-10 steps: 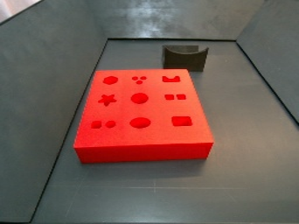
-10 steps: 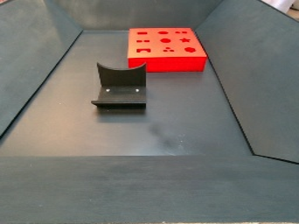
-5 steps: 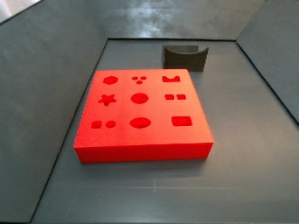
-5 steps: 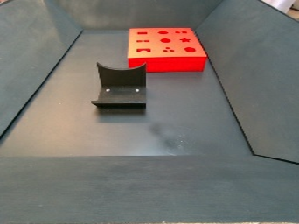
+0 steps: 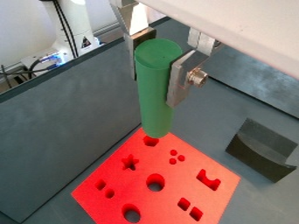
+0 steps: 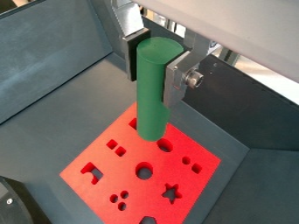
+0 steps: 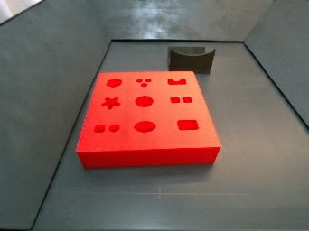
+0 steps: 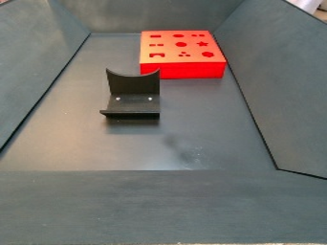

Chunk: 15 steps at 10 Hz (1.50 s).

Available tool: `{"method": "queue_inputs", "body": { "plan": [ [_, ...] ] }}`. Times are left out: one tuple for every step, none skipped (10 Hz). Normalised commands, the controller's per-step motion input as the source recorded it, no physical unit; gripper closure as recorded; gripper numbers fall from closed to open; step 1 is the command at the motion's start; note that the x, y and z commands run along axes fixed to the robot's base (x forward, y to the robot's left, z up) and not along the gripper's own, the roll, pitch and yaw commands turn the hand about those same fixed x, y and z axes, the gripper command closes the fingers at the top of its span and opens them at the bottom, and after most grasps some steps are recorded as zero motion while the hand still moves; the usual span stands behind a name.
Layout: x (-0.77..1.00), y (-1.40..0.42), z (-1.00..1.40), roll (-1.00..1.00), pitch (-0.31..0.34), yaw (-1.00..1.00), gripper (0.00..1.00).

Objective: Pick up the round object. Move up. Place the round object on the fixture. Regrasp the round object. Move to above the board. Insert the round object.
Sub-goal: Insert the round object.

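In both wrist views my gripper (image 5: 153, 74) (image 6: 153, 77) is shut on the round object (image 5: 155, 96) (image 6: 153, 92), a smooth green peg that hangs upright between the silver fingers (image 5: 177, 80). Its lower end points down at the board (image 5: 117, 171) (image 6: 126, 159), a red slab with shaped recesses, well below it. The fixture (image 5: 260, 147) stands on the floor beside the board. Both side views show the board (image 7: 164, 115) (image 8: 186, 69) and the fixture (image 7: 191, 58) (image 8: 132, 96), but neither the gripper nor the peg.
Sloping dark grey walls (image 7: 49, 54) (image 8: 38, 67) enclose the floor on all sides. The fixture stands a short way off one end of the board. A dark floor (image 8: 166, 144) stretches beyond the fixture.
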Motion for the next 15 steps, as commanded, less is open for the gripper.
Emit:
{"method": "queue_inputs", "body": {
  "plan": [
    [-0.01,0.00,0.00,0.00,0.000,-0.02,1.00],
    [-0.01,0.00,0.00,0.00,0.000,-0.01,1.00],
    [-0.01,0.00,-0.01,0.00,0.000,0.00,1.00],
    [0.00,0.00,-0.01,0.01,0.000,0.00,1.00],
    [0.03,0.00,0.00,0.00,0.000,0.00,1.00],
    [0.00,-0.11,-0.59,0.07,-0.074,-0.02,1.00],
    [0.00,-0.18,-0.96,0.10,-0.147,0.00,1.00],
    [-0.05,-0.16,-1.00,0.09,-0.131,0.00,1.00],
    [-0.02,-0.11,-0.98,0.12,-0.117,0.00,1.00],
    [-0.01,-0.09,-0.96,0.14,-0.109,0.00,1.00],
    [-0.03,-0.13,-0.98,0.14,-0.107,0.00,1.00],
    [0.00,-0.21,-1.00,0.06,-0.119,0.00,1.00],
    [0.02,0.00,-1.00,0.00,-0.066,-0.04,1.00],
    [0.10,0.21,-1.00,-0.05,-0.033,-0.02,1.00],
    [0.11,0.21,-0.97,-0.08,-0.050,-0.03,1.00]
  ]
}}
